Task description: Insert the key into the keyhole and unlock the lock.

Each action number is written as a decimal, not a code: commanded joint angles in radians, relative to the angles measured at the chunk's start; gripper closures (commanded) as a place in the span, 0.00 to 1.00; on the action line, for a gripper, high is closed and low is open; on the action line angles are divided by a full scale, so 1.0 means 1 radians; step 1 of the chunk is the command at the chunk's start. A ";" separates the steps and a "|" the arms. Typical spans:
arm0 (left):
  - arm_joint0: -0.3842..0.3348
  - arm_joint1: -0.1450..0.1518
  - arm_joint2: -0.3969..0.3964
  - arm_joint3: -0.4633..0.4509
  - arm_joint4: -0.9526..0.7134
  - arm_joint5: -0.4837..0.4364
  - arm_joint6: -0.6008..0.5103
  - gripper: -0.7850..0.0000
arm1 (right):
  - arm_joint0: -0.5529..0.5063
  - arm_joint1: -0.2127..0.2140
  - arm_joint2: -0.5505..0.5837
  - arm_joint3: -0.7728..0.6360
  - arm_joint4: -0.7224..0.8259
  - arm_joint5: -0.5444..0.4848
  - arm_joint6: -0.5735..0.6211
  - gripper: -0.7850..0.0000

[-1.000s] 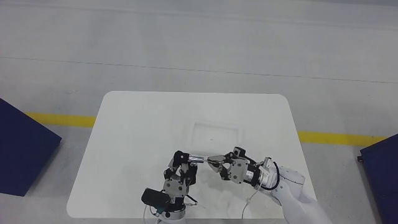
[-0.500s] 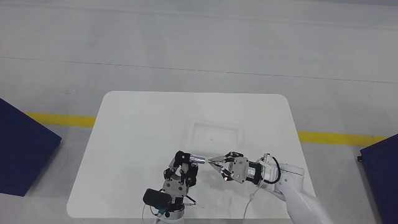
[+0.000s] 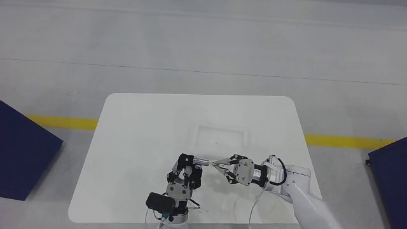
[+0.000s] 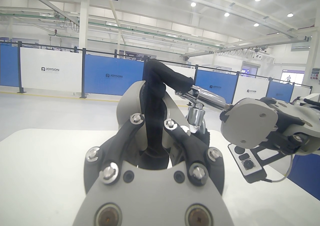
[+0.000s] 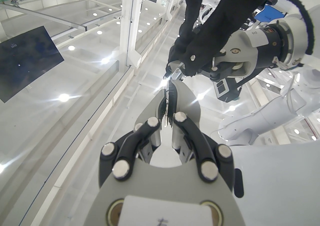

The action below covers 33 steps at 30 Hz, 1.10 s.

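Observation:
A chrome lock (image 3: 201, 161) is held above the front of the white table (image 3: 140, 133). My left gripper (image 3: 189, 166) is shut on its black fabric sleeve (image 4: 175, 80). In the left wrist view the lock (image 4: 208, 100) points at my right gripper (image 4: 223, 113), which touches its end. My right gripper (image 3: 220, 163) is shut on the key (image 5: 167, 77), a thin bright sliver at its fingertips. In the right wrist view that tip meets the lock (image 5: 176, 73) beside its black fabric sleeve. The keyhole is hidden.
A faint square outline (image 3: 219, 138) lies on the table just beyond the grippers. Blue panels stand on the floor off the table's left (image 3: 25, 156) and right (image 3: 388, 172). The table's front edge is close under both wrists.
The right wrist has levelled out and shifted slightly, keeping its fingertips at the lock's end. The left gripper has barely moved and still holds the lock.

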 commanded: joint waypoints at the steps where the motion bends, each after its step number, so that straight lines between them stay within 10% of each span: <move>1: 0.000 0.000 -0.002 0.001 0.001 0.002 0.000 1.00 | 0.007 0.000 0.005 0.008 0.065 0.048 -0.036 1.00; 14: 0.000 -0.003 -0.003 0.007 0.005 0.001 -0.006 1.00 | 0.020 0.002 0.009 0.010 0.273 0.140 -0.202 1.00; 15: 0.001 -0.003 -0.003 0.008 0.003 0.001 -0.007 1.00 | 0.020 0.003 0.007 0.004 0.270 0.140 -0.207 0.90; 16: 0.001 -0.004 -0.004 0.007 0.000 0.001 -0.007 1.00 | 0.020 0.004 0.007 0.001 0.267 0.140 -0.209 0.24; 17: 0.002 -0.005 -0.003 0.007 -0.006 -0.001 -0.006 1.00 | 0.018 0.005 0.006 -0.002 0.264 0.140 -0.210 0.00; 25: 0.004 -0.009 -0.009 0.002 -0.051 -0.019 -0.008 1.00 | -0.002 0.019 0.022 -0.055 0.073 0.052 -0.153 0.00; 33: 0.004 -0.012 -0.018 0.002 -0.081 -0.023 -0.008 1.00 | -0.055 0.044 0.063 -0.092 -0.289 -0.264 0.054 0.00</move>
